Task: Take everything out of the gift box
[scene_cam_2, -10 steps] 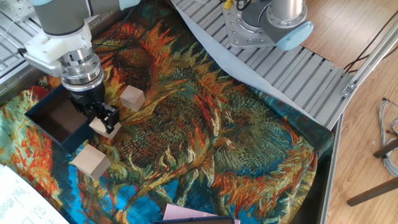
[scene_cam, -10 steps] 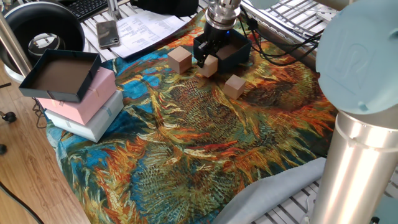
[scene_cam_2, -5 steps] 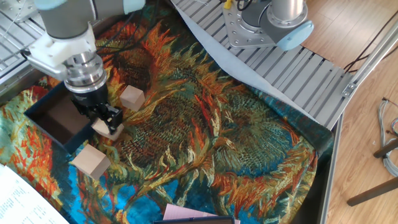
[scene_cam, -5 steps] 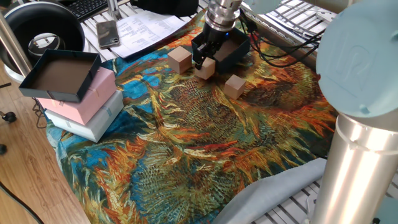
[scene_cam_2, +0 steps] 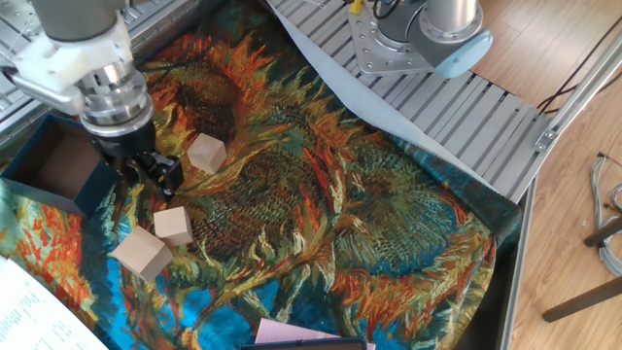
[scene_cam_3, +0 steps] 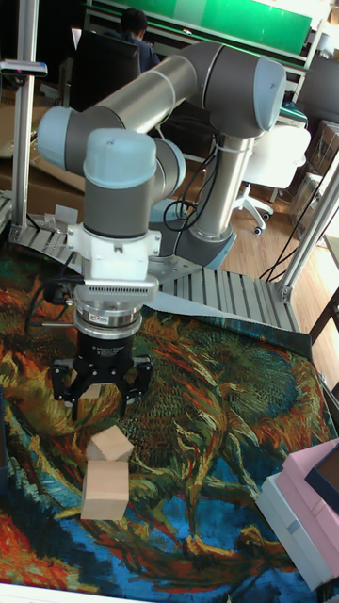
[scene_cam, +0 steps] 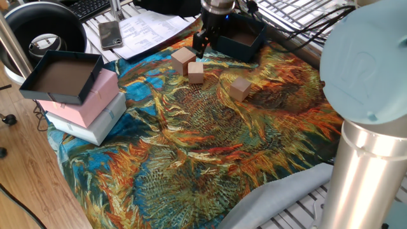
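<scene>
The gift box (scene_cam: 243, 39) (scene_cam_2: 56, 167) stands at the far edge of the sunflower cloth, and the brown floor that shows holds nothing. Three wooden cubes lie on the cloth outside it: the bigger one (scene_cam: 183, 60) (scene_cam_2: 141, 254) (scene_cam_3: 104, 490), a smaller one (scene_cam: 196, 72) (scene_cam_2: 174, 225) (scene_cam_3: 111, 443) beside it, and one (scene_cam: 240, 88) (scene_cam_2: 206, 153) farther off. My gripper (scene_cam: 201, 42) (scene_cam_2: 151, 175) (scene_cam_3: 102, 391) hangs open and empty above the cloth, between the box and the two near cubes. It touches none of them.
A larger navy tray (scene_cam: 60, 76) rests on a pink box (scene_cam: 95, 95) and a white box (scene_cam: 95, 124) at the cloth's left edge. A phone (scene_cam: 110, 35) and papers (scene_cam: 149, 25) lie behind. The arm's base column (scene_cam: 372, 146) fills the right foreground.
My gripper let go of the small cube, which now sits on the cloth next to the bigger one, and lifted back toward the box. The gift box has shifted toward the far edge.
</scene>
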Controlling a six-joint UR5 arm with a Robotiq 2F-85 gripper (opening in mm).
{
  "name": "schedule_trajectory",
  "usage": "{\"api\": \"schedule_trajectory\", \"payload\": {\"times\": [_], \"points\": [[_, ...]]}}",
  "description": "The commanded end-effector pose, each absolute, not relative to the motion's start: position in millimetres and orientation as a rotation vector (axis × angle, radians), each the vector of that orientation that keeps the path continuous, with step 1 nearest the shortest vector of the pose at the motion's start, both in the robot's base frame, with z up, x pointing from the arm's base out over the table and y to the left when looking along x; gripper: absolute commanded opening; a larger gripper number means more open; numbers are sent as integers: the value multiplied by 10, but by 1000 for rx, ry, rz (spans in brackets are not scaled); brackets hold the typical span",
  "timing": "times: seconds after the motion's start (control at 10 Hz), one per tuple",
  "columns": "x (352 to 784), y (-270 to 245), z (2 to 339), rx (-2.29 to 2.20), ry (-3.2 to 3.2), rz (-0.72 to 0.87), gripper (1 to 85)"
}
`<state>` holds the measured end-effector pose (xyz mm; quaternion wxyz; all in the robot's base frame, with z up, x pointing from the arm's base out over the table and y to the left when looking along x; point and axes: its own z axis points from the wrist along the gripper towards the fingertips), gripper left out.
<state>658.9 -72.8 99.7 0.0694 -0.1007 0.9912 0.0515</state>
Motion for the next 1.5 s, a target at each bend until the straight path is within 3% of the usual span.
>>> {"api": "schedule_trajectory", "payload": {"times": [0.0, 0.2, 0.3, 0.4, 0.5, 0.7, 0.9, 1.4], "points": [[6607, -760, 1093, -312, 2976, 197, 630], [6605, -797, 1080, -308, 2979, 187, 597], [6616, -823, 1070, -288, 2980, 183, 527], [6640, -876, 1060, -260, 2976, 163, 320], [6645, -921, 1050, -251, 2980, 139, 197], [6642, -995, 1024, -246, 2992, 97, 97], [6643, -1043, 1014, -253, 2995, 74, 33], [6627, -1064, 1015, -289, 2998, 56, 27]]}}
